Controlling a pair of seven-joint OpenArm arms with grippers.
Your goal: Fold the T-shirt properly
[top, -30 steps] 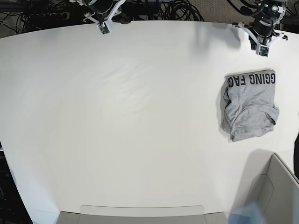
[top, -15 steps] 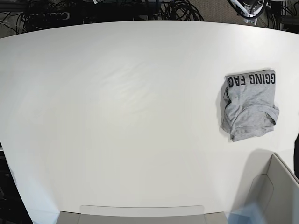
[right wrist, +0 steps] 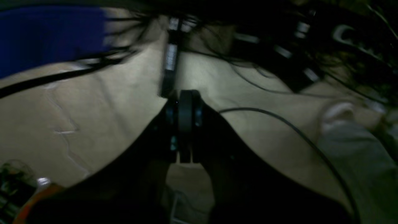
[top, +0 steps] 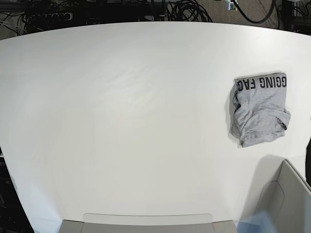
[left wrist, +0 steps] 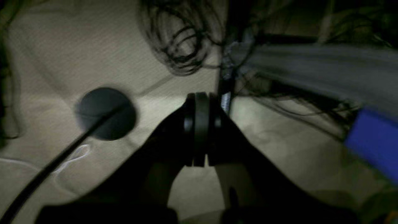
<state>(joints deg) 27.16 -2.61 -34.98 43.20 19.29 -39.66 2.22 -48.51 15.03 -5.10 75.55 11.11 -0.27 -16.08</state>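
The T-shirt point(top: 259, 108), heather grey with black lettering along its far edge, lies folded into a small bundle at the right side of the white table point(top: 121, 121) in the base view. No arm shows in the base view. In the left wrist view my left gripper point(left wrist: 201, 130) is shut with nothing between its fingers, hanging over a beige floor with cables. Over the same kind of floor in the right wrist view, my right gripper point(right wrist: 183, 124) is shut and empty. Neither wrist view shows the T-shirt.
A grey bin point(top: 284, 204) stands at the table's near right corner, and a grey tray edge point(top: 146, 221) runs along the near side. Tangled black cables point(top: 189, 9) lie beyond the far edge. A dark round disc point(left wrist: 105, 112) lies on the floor.
Both arms have pulled back beyond the table's far edge and left the base view. The T-shirt has not moved.
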